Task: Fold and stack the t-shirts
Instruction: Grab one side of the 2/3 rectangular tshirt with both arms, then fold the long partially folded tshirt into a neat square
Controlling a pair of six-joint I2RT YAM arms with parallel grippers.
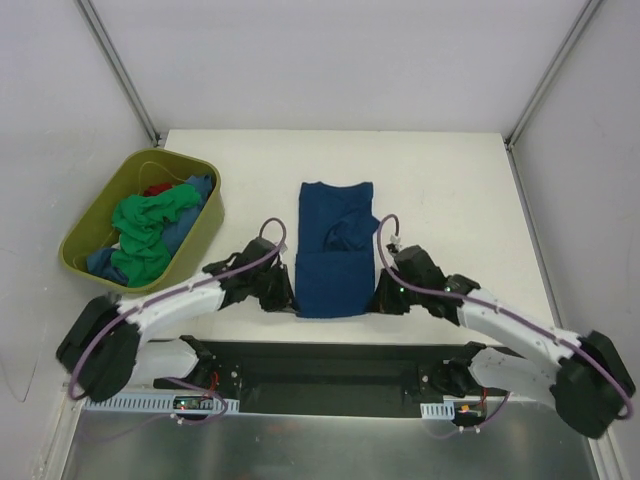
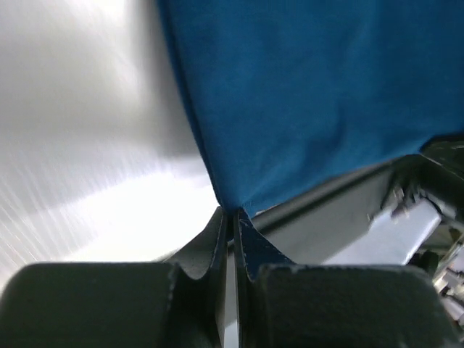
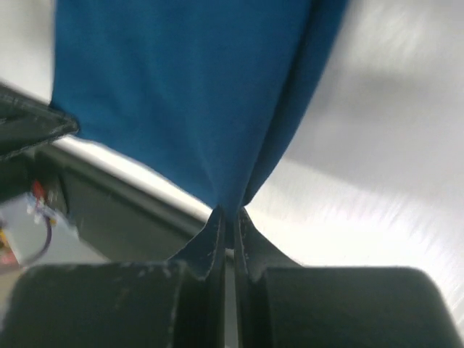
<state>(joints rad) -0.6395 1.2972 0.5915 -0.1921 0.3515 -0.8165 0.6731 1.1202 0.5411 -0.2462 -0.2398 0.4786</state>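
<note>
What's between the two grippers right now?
The blue t-shirt: its near hem spans the gap, left gripper and right gripper each shut on a corner. Top view.

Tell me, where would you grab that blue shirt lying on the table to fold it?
At its two near corners, coming from the near edge. The blue shirt lies in a long strip, so its corners can be pinched; the left gripper and right gripper each hold one.

From my three views I can read no text, label, brand, number or sign: the blue t-shirt (image 1: 335, 270) shows only plain cloth, and any marking on the small circuit boards (image 1: 190, 403) by the arm bases is too small for me to make out.
</note>
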